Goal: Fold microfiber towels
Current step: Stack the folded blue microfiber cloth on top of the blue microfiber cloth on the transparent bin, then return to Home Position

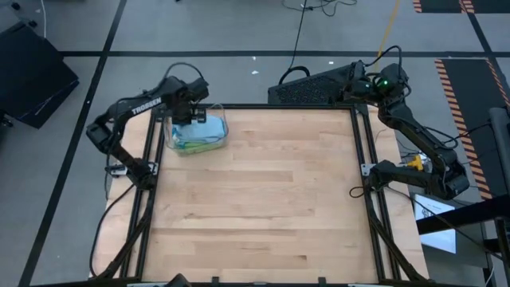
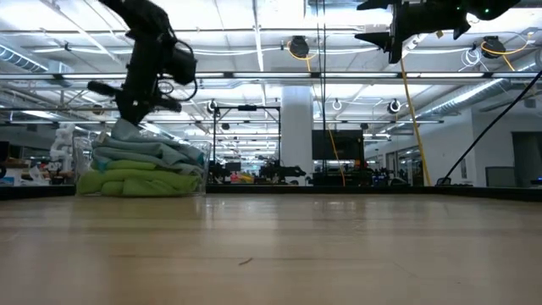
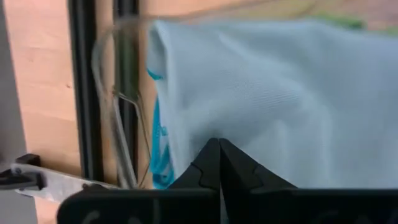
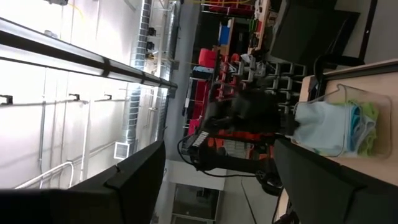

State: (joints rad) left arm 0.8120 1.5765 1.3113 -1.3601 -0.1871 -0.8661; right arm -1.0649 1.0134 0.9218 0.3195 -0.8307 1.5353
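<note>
From above, the left pincer (image 1: 192, 116) sits over the clear bin (image 1: 219, 121) at the tabletop's (image 1: 263, 199) far-left corner. Level view: microfiber towels (image 2: 140, 169) are piled there, blue over green. Left wrist: fingers (image 3: 219, 167) pressed together on the top light blue towel (image 3: 267, 99). Right wrist: the right pincer (image 4: 217, 180) is spread, held high.

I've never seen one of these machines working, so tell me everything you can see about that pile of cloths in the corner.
The microfiber towels lie heaped in a clear plastic bin at the table's far left corner. They look soft and rumpled: light blue ones on top, lime green ones beneath, seen from table height. The left gripper is shut on the top blue towel, pinching its fabric so it peaks upward. The right gripper hangs open, high at the far right corner.
</note>
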